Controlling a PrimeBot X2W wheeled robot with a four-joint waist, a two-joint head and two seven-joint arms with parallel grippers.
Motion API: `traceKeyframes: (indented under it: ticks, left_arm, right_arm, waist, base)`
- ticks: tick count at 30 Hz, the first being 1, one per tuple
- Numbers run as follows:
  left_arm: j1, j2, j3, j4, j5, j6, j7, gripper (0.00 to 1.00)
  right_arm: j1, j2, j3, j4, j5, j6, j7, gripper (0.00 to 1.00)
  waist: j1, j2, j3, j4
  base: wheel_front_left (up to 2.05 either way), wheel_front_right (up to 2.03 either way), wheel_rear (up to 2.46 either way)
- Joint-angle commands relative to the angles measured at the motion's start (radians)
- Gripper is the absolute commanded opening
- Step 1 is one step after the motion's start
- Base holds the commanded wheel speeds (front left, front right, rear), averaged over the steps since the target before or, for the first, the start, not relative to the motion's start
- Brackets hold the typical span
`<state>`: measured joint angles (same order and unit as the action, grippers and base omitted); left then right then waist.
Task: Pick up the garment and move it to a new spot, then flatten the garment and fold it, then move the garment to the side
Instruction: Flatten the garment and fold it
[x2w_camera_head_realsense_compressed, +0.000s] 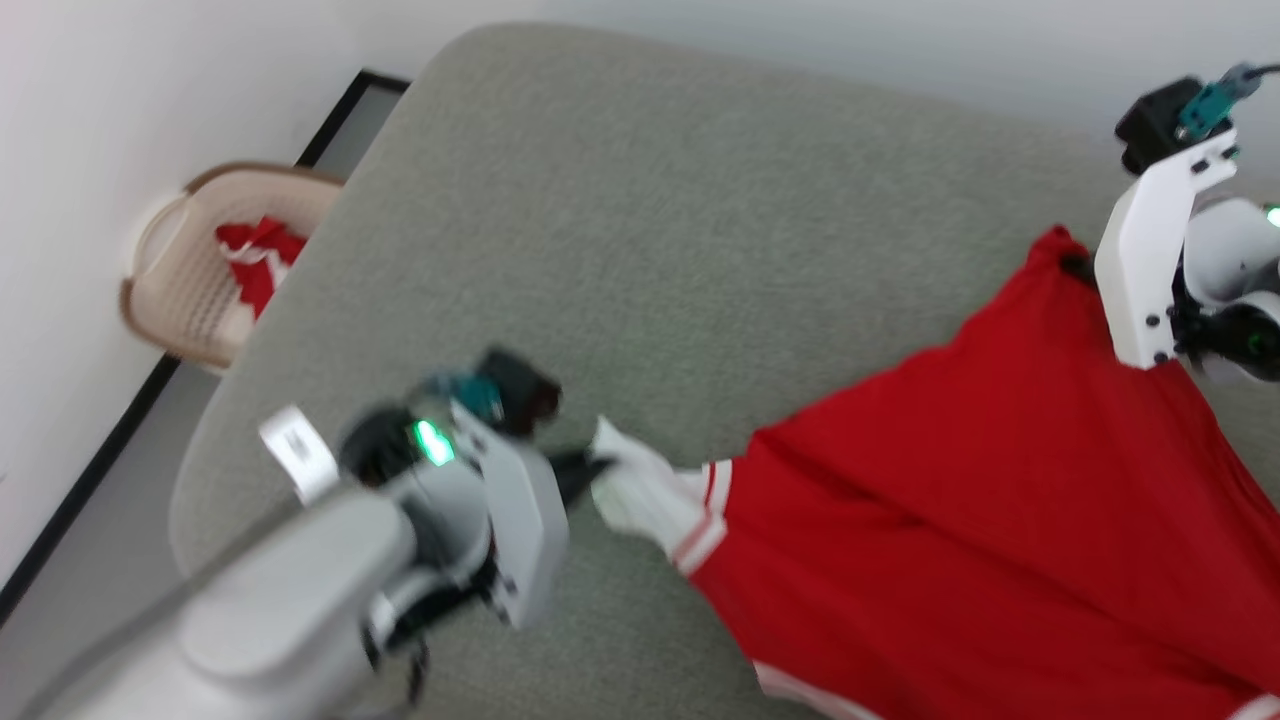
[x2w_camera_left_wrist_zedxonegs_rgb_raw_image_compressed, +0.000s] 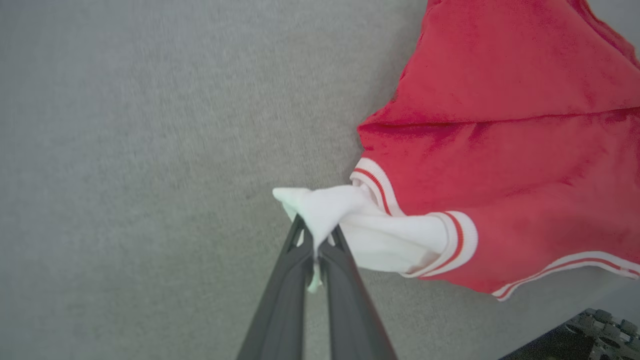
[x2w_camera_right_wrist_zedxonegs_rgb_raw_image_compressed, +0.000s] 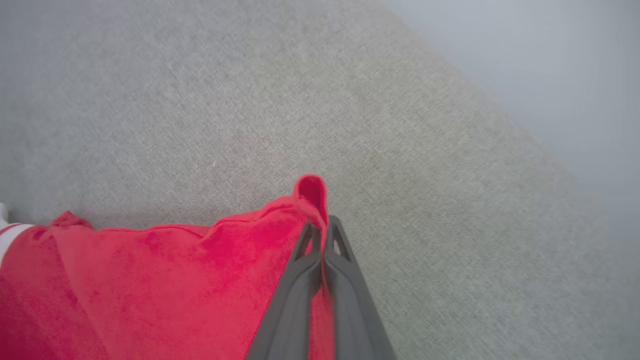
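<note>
A red short-sleeved shirt (x2w_camera_head_realsense_compressed: 980, 480) was stretched between both grippers over the right side of a grey-green fabric surface (x2w_camera_head_realsense_compressed: 650, 200). The left gripper (x2w_camera_left_wrist_zedxonegs_rgb_raw_image_compressed: 316, 239) pinched the white sleeve end and the right gripper (x2w_camera_right_wrist_zedxonegs_rgb_raw_image_compressed: 322, 231) pinched a red edge farther right. A beige basket (x2w_camera_head_realsense_compressed: 170, 300) stood far left.

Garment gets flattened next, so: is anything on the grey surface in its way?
Nothing visible does. Both jaws are shut on the garment, left gripper at a white sleeve end, right gripper at a red edge; the basket stands off the grey surface.
</note>
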<state>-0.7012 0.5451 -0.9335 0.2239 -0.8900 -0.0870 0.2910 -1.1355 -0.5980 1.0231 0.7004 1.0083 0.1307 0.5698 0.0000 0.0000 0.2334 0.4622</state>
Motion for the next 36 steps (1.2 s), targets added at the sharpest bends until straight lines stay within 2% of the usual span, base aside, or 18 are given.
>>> traceKeyframes:
  ticks: [1,7,12,18,23,36]
  left_arm:
    - [-0.041,0.024,0.01,-0.017,0.002,-0.004,0.028,0.0]
    - [-0.218,0.078,0.041,-0.026,-0.021,-0.022,0.166,0.0]
    - [-0.377,0.09,0.048,0.052,0.007,-0.037,0.204,0.0]
    - [-0.546,0.072,0.035,0.208,0.046,-0.043,0.161,0.0]
    - [-0.652,0.066,0.01,0.303,0.066,-0.043,0.124,0.0]
    - [-0.886,0.069,-0.076,0.483,0.055,-0.044,-0.027,0.0]
  right_arm:
    - [-0.019,0.0,0.008,-0.014,0.017,0.0,-0.022,0.0]
    - [-0.075,-0.016,0.03,-0.059,0.04,0.0,-0.121,0.0]
    - [-0.132,-0.015,0.035,-0.079,0.05,0.0,-0.23,0.0]
    - [-0.186,-0.006,0.043,-0.081,0.069,0.0,-0.35,0.0]
    - [-0.226,0.001,0.054,-0.053,0.057,0.0,-0.406,0.0]
    - [-0.348,0.02,0.035,0.037,0.05,0.0,-0.475,0.0]
  waist:
    - [0.0,0.0,-0.062,-0.06]
    - [0.0,0.0,-0.129,-0.123]
    - [0.0,0.0,-0.183,-0.176]
    - [0.0,0.0,-0.231,-0.231]
    - [0.0,0.0,-0.244,-0.266]
    - [0.0,0.0,-0.219,-0.335]
  base:
    - [0.0,0.0,0.0]
    - [0.0,0.0,0.0]
    - [0.0,0.0,0.0]
    - [0.0,0.0,0.0]
    - [0.0,0.0,0.0]
    - [0.0,0.0,0.0]
